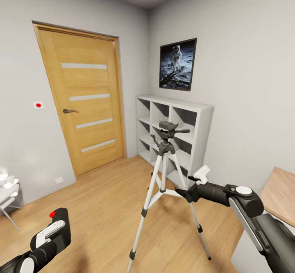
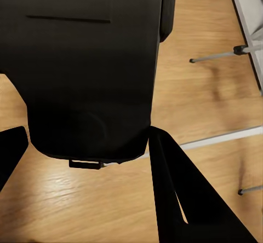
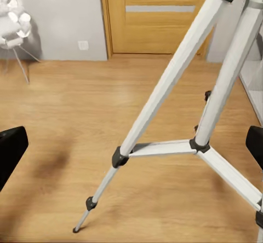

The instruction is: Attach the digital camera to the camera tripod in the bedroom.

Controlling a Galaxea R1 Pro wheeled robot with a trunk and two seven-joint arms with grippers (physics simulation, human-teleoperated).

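The digital camera sits low at the left of the head view, clamped in the left gripper, red button uppermost. In the left wrist view its black body lies between the two dark fingers, the jaws closed against its sides.

The camera tripod stands on the wood floor in front of the white cube shelf, legs spread, black head empty. The right gripper hovers just beside the legs at brace height. The right wrist view shows a silver leg passing between the finger edges with clear gaps on both sides, so the jaws stand apart and hold nothing.

Judgement: the camera looks rigid, light and smooth-sided, so the grip on its flanks should remain firm and keep its underside free for the mount. The tripod appears light and top-heavy, prone to tipping under a push. A steadying hold is best taken on an upper leg or the centre column, not the pan handle.
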